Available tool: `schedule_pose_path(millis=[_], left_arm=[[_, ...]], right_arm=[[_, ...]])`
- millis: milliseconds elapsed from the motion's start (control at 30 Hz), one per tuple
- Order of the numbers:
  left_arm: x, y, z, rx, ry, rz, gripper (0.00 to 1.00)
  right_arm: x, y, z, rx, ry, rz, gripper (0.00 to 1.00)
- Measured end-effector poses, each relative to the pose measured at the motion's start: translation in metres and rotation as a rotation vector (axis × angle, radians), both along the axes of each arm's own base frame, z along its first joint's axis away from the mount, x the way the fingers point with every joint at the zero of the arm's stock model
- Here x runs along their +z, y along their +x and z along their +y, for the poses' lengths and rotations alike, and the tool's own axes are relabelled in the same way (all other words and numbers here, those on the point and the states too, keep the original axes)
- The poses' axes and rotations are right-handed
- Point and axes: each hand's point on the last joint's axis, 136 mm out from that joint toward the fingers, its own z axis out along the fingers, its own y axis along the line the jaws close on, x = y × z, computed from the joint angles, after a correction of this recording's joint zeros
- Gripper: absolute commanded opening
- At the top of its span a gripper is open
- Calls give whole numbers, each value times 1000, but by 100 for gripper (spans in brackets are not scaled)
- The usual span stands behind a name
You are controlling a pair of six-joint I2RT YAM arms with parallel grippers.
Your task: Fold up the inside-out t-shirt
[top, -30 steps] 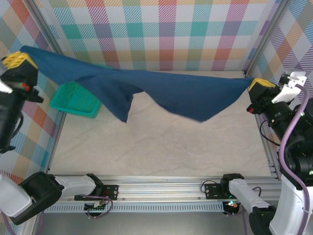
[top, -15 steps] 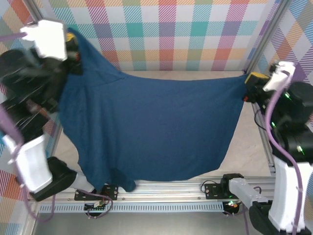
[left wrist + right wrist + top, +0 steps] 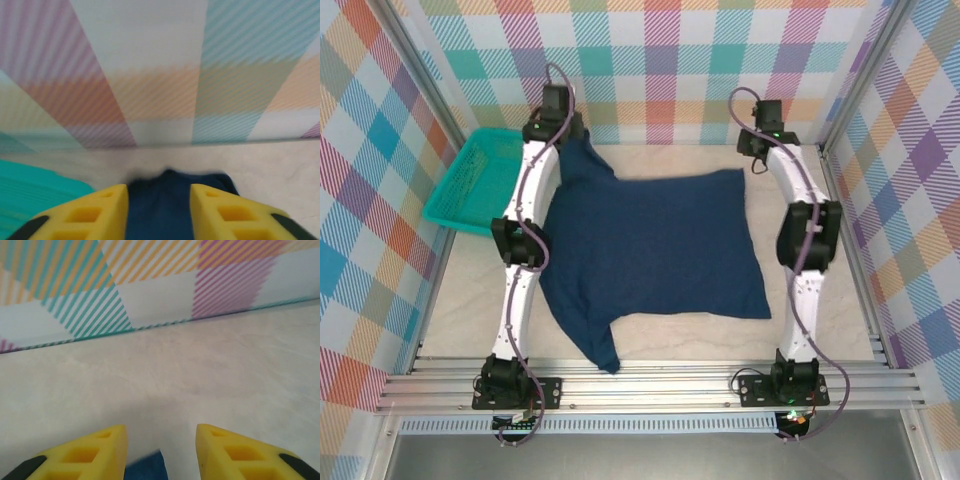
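Two parted, empty claws, left claw (image 3: pixel 159 192) and right claw (image 3: pixel 160 430), straddle t-shirt (image 3: pixel 650 240) corners close-up; overhead, the shirt lies spread.

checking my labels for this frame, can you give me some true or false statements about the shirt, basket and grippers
1. The shirt lies spread out on the table. True.
2. The basket stands at the table's right side. False: it stands at the far left.
3. The left gripper has its fingers apart, with navy cloth between them. True.
4. The right gripper is clamped shut. False: its fingers stand apart, with bare table and a small corner of cloth between them.
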Motion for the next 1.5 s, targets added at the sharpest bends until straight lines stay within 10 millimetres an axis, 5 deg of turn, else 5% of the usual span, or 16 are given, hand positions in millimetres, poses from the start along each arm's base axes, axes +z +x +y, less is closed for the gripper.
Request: schedule_pose_path(millis=[100, 200, 300, 400, 467, 567, 633, 767, 900, 1200, 1400, 1500], left_arm=[[-72, -7, 5, 16, -81, 169, 54], [-94, -29, 4, 28, -169, 276, 57], [-71, -56, -1, 39, -248, 310, 58], [-21, -99, -8, 44, -336, 277, 59], [9, -137, -12, 48, -387, 233, 59], [32, -193, -15, 54, -451, 171, 60], [23, -225, -15, 64, -478, 170, 60], [-44, -284, -11, 112, -488, 309, 61], [-99, -321, -11, 135, -470, 459, 62], [-136, -341, -7, 162, -446, 528, 64], [-177, -336, -6, 188, -420, 599, 64], [-175, -320, -8, 184, -418, 580, 65]], right_arm=[[-38, 3, 15, 25, -3, 95, 45], [-43, -26, 44, 85, 4, 183, 47], [-35, -88, 80, 171, 58, 260, 49], [-22, -155, 113, 251, 157, 311, 49], [-21, -180, 118, 264, 198, 338, 50], [-38, -195, 103, 218, 219, 390, 49], [-61, -204, 85, 164, 228, 450, 49], [-100, -223, 49, 56, 239, 554, 49], [-125, -240, 19, -45, 261, 626, 46], [-139, -243, -10, -141, 234, 669, 43], [-139, -229, -33, -199, 144, 660, 42], [-139, -223, -50, -237, 105, 657, 41]])
